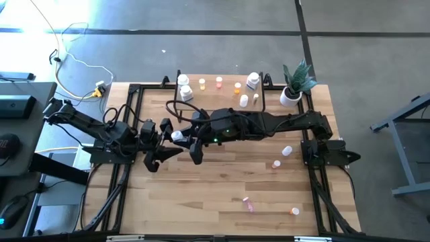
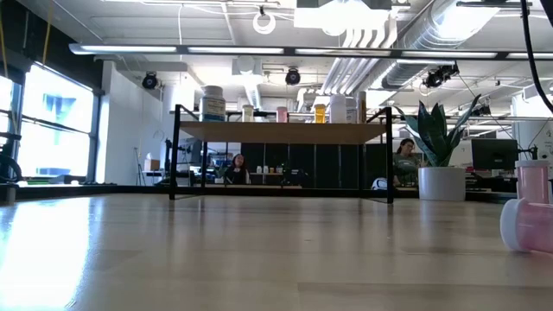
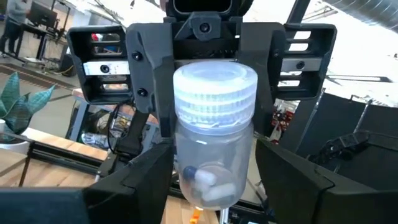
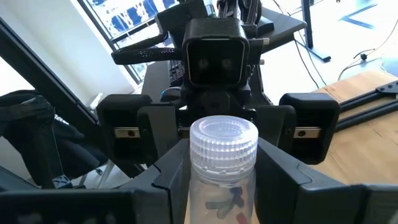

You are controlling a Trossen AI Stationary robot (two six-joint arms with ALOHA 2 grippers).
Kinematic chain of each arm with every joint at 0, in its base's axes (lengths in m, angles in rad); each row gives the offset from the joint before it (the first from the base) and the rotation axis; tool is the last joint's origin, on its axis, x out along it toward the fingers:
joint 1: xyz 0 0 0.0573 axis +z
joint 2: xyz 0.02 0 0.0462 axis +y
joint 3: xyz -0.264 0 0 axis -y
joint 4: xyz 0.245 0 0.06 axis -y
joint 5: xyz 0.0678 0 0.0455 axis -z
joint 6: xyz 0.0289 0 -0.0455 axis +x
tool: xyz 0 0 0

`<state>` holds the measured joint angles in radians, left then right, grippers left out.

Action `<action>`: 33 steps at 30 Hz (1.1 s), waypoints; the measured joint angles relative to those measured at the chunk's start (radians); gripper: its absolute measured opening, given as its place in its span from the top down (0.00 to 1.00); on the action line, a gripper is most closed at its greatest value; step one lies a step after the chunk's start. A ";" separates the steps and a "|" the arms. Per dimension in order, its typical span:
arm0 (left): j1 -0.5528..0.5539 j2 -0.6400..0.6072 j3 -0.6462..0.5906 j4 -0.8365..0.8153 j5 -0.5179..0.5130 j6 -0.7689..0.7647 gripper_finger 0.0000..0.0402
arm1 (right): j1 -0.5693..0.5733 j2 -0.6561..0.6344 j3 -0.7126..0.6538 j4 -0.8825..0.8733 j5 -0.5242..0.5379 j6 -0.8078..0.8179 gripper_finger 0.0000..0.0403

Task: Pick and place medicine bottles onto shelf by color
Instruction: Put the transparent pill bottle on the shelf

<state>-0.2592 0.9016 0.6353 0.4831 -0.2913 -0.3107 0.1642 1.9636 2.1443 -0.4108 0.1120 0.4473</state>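
Held bottle: you have a clear white-capped bottle (image 1: 177, 136) in mid-air between both grippers, above the table's (image 1: 222, 195) left-centre; its long axis runs roughly upright, cap up.
Left gripper (image 1: 163, 141): jaws still closing around the bottle's body.
Right gripper (image 1: 191, 138): jaws at the bottle too; you cannot tell whether they grip it.
Loose bottles: pink bottle (image 1: 248, 204) lies on its side, near edge.
Shelf (image 1: 222, 87): far edge, several bottles upright on it.
Hidden: contents blurred.

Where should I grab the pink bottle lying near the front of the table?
Take the pink bottle around the middle of its body, coming straight down from above. It lies on its side on bare wood with nothing close by, so the fingers can close across its round sides.
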 joint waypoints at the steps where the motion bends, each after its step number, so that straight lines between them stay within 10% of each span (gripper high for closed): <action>1: 0.000 0.000 0.000 0.000 -0.001 0.000 0.48 | 0.000 0.000 0.000 -0.002 0.000 0.001 0.67; 10: 0.000 0.000 0.000 0.000 -0.008 0.000 0.66 | 0.000 0.000 0.000 -0.003 -0.001 -0.001 0.67; 19: 0.000 0.000 0.000 -0.035 -0.007 0.017 0.62 | 0.000 0.000 0.000 -0.023 -0.008 -0.014 0.66; 33: 0.000 0.000 0.000 -0.229 -0.031 0.064 0.63 | -0.036 0.000 0.001 -0.148 -0.109 -0.027 0.41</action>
<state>-0.2592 0.9012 0.6357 0.2543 -0.3227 -0.2470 0.1281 1.9636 2.1452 -0.5591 0.0030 0.4206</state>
